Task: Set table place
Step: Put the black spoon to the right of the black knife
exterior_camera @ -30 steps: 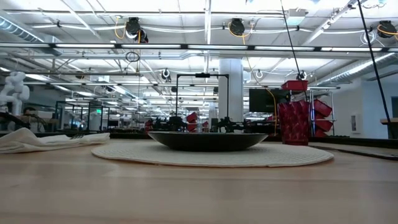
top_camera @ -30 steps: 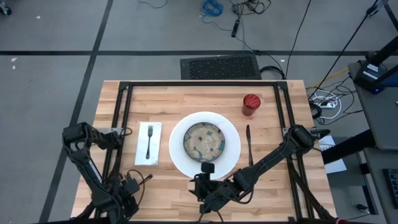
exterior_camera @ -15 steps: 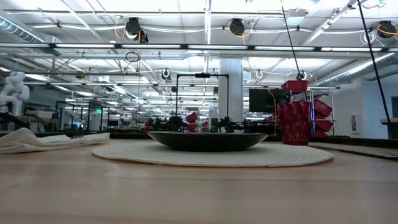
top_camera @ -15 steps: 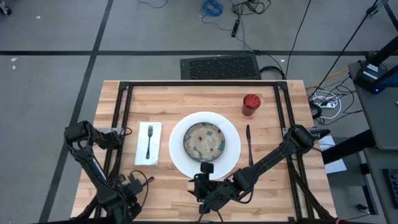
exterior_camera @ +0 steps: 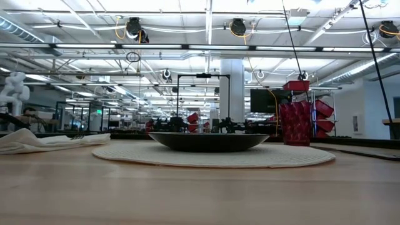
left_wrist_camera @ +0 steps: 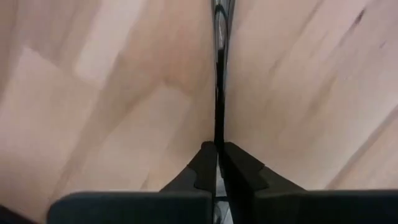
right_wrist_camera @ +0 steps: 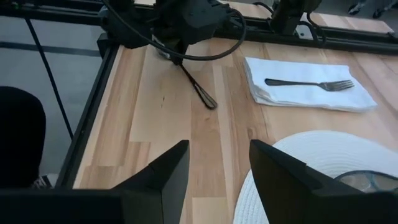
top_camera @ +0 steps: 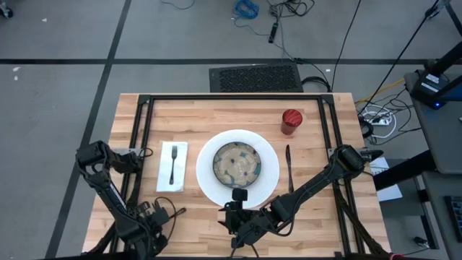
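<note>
A big white placemat [top_camera: 267,177] with a patterned bowl [top_camera: 237,163] sits mid-table. A white napkin [top_camera: 166,177] to its left carries a fork [top_camera: 173,165]. A dark knife [top_camera: 288,165] lies to the placemat's right, and a red cup [top_camera: 291,121] stands behind it. My left gripper [left_wrist_camera: 216,146] points down near the table's near left edge, shut on a thin dark metal utensil [right_wrist_camera: 198,87]. My right gripper [right_wrist_camera: 217,155] hovers open by the placemat's near rim, holding nothing. My left gripper pinches the utensil at one end [left_wrist_camera: 217,138] between its two fingers, coming from above and pointing down. The utensil runs away from the fingers along the wood. Its free end [right_wrist_camera: 210,102] looks to lie on the table.
A black metal frame [top_camera: 137,144] lies on the table, with a bar along its left side [right_wrist_camera: 93,106] close to my left gripper. Bare wood [top_camera: 195,224] lies between the napkin and the near edge.
My left gripper has shifted a little toward the table's right along the near edge. The dishes, the napkin and my right arm have kept still.
</note>
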You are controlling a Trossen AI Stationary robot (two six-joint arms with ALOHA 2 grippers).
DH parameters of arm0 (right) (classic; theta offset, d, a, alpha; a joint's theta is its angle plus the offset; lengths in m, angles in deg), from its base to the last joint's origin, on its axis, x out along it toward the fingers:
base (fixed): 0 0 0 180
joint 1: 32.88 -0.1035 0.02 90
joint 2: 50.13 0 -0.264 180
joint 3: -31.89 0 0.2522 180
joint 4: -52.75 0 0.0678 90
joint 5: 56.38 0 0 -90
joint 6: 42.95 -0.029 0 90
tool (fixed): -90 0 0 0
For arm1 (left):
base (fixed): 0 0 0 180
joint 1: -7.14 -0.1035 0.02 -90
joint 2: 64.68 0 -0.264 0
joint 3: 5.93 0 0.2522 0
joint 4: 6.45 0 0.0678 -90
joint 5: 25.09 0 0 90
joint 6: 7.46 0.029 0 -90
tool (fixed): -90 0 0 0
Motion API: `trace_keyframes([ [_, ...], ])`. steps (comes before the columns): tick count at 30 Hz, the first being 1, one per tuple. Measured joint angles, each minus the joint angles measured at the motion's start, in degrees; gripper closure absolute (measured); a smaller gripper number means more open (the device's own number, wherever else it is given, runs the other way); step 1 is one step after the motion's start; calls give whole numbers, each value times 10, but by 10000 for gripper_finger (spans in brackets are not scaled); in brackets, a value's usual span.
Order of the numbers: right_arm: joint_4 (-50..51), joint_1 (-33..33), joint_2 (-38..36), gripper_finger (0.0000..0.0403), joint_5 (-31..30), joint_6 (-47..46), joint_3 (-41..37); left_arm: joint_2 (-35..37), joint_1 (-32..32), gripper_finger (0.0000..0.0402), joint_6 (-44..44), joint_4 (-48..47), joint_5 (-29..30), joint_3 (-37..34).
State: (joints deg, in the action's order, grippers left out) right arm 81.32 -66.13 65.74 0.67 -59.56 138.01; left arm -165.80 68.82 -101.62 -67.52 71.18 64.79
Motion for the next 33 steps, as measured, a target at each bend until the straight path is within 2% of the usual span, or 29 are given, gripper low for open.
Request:
trace_keyframes([
  [6,-5,-5,-3,248,-24,53,1,-4,-27,401,56,-44,139,53],
  [9,-1,-15,-3,248,-72,81,18,-2,-41,401,113,-61,176,99],
  [13,-1,-26,-4,248,-77,108,31,0,-69,401,192,-76,232,150],
  [17,4,-37,-5,248,-90,135,38,1,-92,401,267,-100,264,193],
  [23,45,-78,-16,248,-224,157,38,41,-117,401,368,-135,337,257],
  [25,47,-90,-20,248,-251,156,38,66,-125,401,399,-134,351,278],
  [29,49,-103,-21,248,-255,145,38,108,-140,401,459,-100,365,311],
  [33,70,-104,-21,248,-255,109,38,122,-155,401,571,-26,369,344],
])
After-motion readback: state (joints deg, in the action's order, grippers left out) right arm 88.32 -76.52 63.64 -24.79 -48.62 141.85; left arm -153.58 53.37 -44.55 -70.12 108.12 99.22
